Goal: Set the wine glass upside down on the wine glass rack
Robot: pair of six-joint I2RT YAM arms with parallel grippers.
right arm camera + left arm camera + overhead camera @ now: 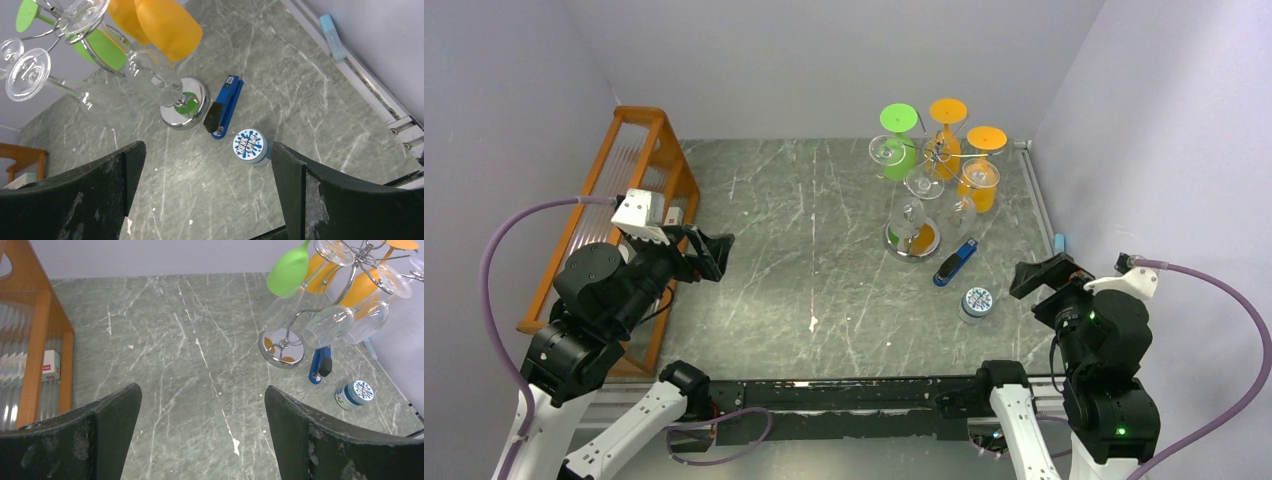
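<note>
The wine glass rack (912, 240) is a chrome wire tree on a round mirrored base (281, 346) (184, 102), standing at the back right of the table. Several wine glasses hang upside down from its arms: a green one (899, 142) (289, 272), two orange ones (946, 135) (165, 25), and clear ones (908, 215) (327, 326). My left gripper (709, 255) (202, 395) hovers open over the left of the table, far from the rack, with nothing in it. My right gripper (1049, 275) (207, 155) is open and holds nothing, near the front right.
A blue stapler (955, 263) (225, 107) and a round blue-and-white tin (976, 301) (248, 145) lie in front of the rack's base. An orange wooden slatted rack (639, 180) (35, 340) runs along the left edge. A pale blue stick (332, 42) lies by the right rail.
</note>
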